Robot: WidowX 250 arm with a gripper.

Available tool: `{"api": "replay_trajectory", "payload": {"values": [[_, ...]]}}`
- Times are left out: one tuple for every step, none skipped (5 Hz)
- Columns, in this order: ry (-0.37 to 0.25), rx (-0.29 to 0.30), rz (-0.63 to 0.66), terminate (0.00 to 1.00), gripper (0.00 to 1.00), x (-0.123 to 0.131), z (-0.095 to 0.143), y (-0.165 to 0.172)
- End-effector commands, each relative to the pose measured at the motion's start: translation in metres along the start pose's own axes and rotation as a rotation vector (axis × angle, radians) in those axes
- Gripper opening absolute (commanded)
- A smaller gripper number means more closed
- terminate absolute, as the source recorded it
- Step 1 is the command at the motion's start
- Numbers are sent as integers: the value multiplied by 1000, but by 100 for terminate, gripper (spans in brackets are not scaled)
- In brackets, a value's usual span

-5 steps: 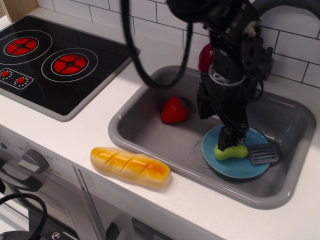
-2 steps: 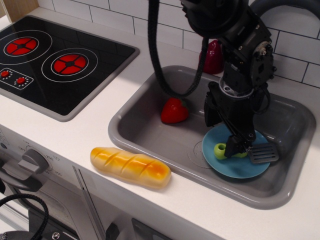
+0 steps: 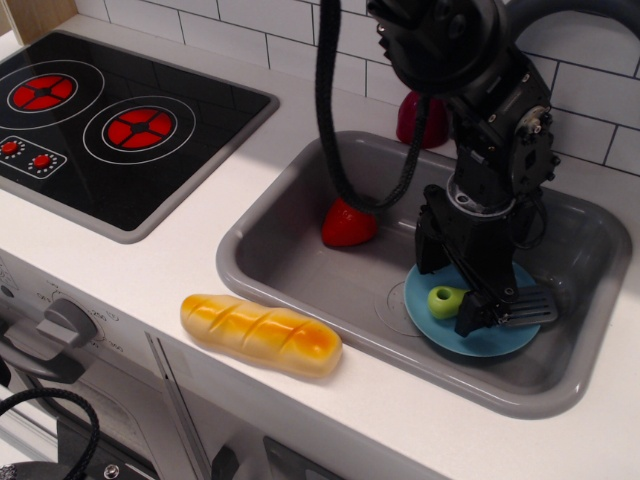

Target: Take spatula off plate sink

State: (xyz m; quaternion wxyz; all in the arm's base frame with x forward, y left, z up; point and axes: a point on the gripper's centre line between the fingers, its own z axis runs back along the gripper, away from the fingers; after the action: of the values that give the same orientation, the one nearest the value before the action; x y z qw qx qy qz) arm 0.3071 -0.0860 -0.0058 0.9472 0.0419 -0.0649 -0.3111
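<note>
The grey sink (image 3: 290,250) is set in the white counter. The light-blue plate (image 3: 495,342) lies on its floor at the front right. The spatula (image 3: 446,300) lies across the plate, lime-green handle end to the left and grey slotted blade (image 3: 532,308) to the right. My gripper (image 3: 478,312) is down on the plate at the middle of the handle, its black fingers (image 3: 474,316) hiding that part. I cannot see whether the jaws press the handle.
A red strawberry toy (image 3: 349,224) lies in the sink's left part. A toy bread loaf (image 3: 260,333) lies on the counter in front of the sink. A dark red object (image 3: 420,118) stands behind the sink. The black stovetop (image 3: 110,120) is at left. A black cable (image 3: 335,130) hangs over the sink.
My gripper has moved right and down, from above the handle to plate level around it. The spatula and plate have stayed in place.
</note>
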Motion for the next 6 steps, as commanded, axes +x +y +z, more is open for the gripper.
{"api": "replay_trajectory", "payload": {"values": [[-44, -20, 3, 0, 0, 13, 11, -2], [-54, -6, -35, 0, 0, 12, 11, -1], [-79, -15, -41, 0, 0, 13, 23, 4], [-125, 4, 16, 0, 0, 6, 45, 7], [-136, 45, 192, 0, 0, -3, 68, 5], [-128, 96, 438, 0, 0, -17, 79, 6]]}}
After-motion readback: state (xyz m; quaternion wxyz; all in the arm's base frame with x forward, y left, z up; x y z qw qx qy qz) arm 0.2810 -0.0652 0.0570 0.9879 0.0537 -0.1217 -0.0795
